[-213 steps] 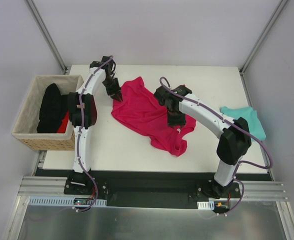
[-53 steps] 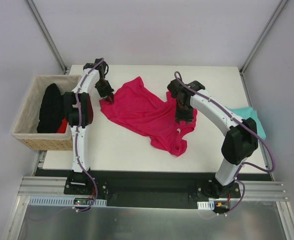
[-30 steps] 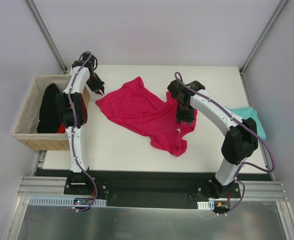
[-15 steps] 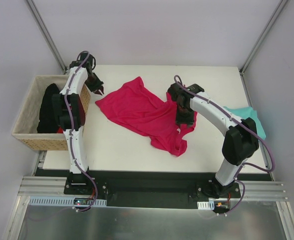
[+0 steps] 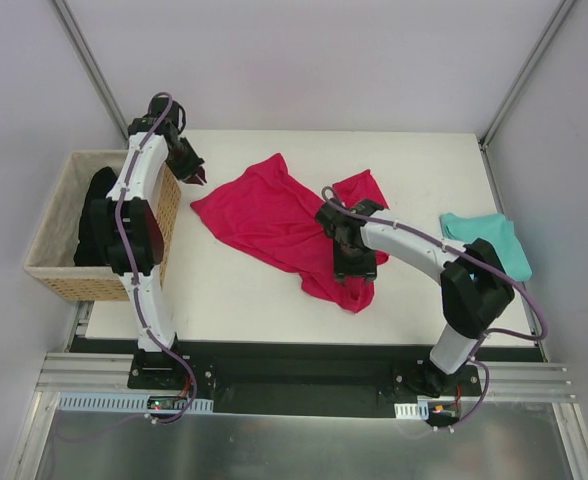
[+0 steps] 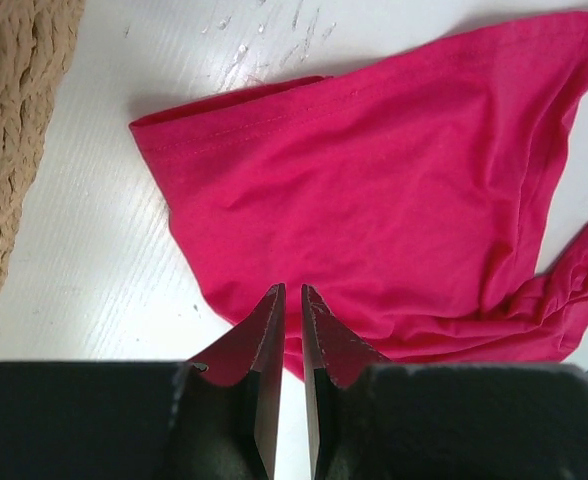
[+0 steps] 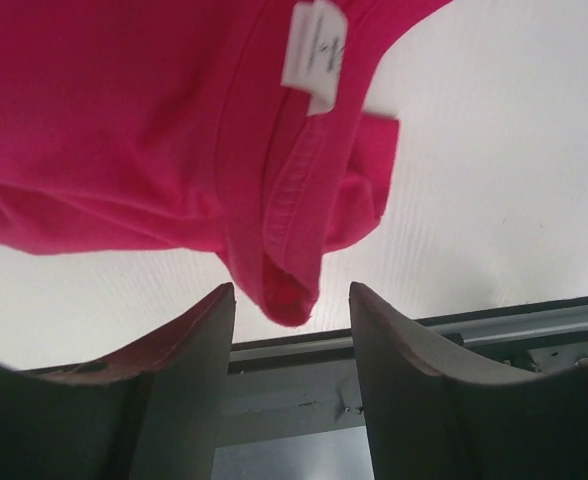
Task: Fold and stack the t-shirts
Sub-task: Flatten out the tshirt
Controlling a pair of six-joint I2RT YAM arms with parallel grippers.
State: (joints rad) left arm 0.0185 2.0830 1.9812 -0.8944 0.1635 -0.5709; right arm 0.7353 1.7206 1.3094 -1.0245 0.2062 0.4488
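The crimson-pink t-shirt (image 5: 264, 210) lies spread and rumpled across the middle of the white table (image 5: 424, 160). My right gripper (image 5: 352, 268) hovers open over its near edge. In the right wrist view the collar with its white label (image 7: 314, 58) lies just beyond the right gripper (image 7: 291, 290), and nothing is pinched. My left gripper (image 5: 192, 175) is at the far left by the basket. Its jaws are almost touching in the left wrist view, left gripper (image 6: 290, 292) empty and apart from the shirt (image 6: 374, 170). The teal t-shirt (image 5: 489, 245) lies at the table's right edge.
A wicker basket (image 5: 52, 215) stands off the table's left side, holding black cloth (image 5: 102, 215) and something red (image 5: 129, 250). Its woven wall (image 6: 14, 120) is close to my left gripper. The table's front edge and metal rail (image 7: 424, 340) are near my right gripper.
My right gripper opened wider and moved nearer along the shirt to the collar. The left arm drew back slightly toward the far left corner.
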